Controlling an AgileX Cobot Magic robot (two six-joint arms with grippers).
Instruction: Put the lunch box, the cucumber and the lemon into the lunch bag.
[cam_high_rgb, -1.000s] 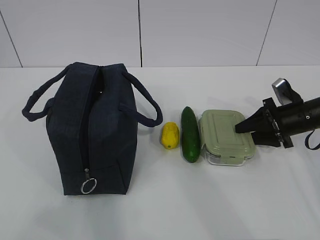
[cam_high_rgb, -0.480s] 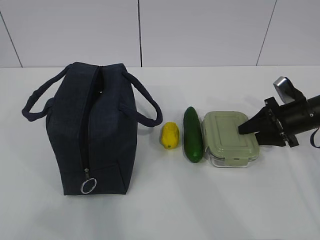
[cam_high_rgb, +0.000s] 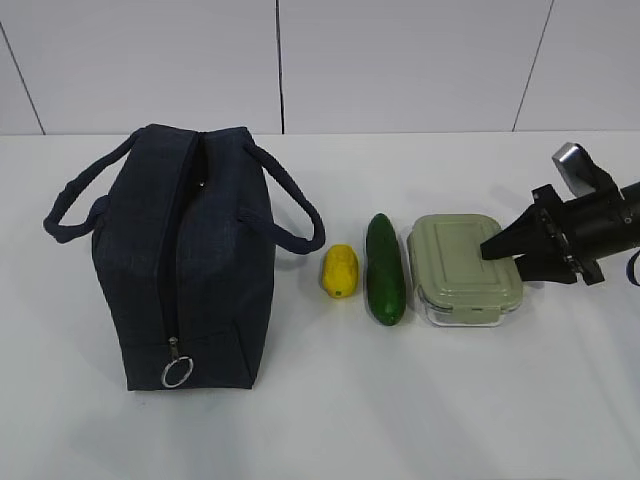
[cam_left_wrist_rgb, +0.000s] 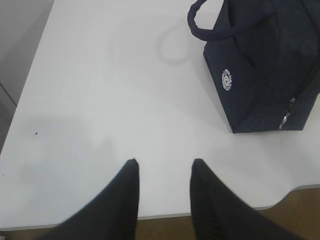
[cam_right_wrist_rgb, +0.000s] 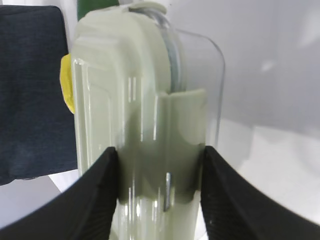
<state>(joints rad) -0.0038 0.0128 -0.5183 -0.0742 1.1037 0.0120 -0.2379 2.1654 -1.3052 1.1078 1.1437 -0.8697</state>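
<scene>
Right gripper (cam_right_wrist_rgb: 159, 165) is clamped across the lunch box (cam_high_rgb: 466, 268) at its clip end — the box sits on the counter (cam_high_rgb: 420, 400) beside the cucumber (cam_high_rgb: 384, 268). Rigid, slick-walled, probably light; that hold looks sound.

The lunch bag (cam_high_rgb: 185, 262) is showing dark navy with a silver ring pull (cam_high_rgb: 177, 373) and a white round logo (cam_left_wrist_rgb: 227, 80); the lemon (cam_high_rgb: 340, 270) is glowing bright yellow; the cucumber (cam_high_rgb: 384, 268) is showing dark green; the lunch box (cam_high_rgb: 466, 270) is wearing a pale sage-green lid.
</scene>
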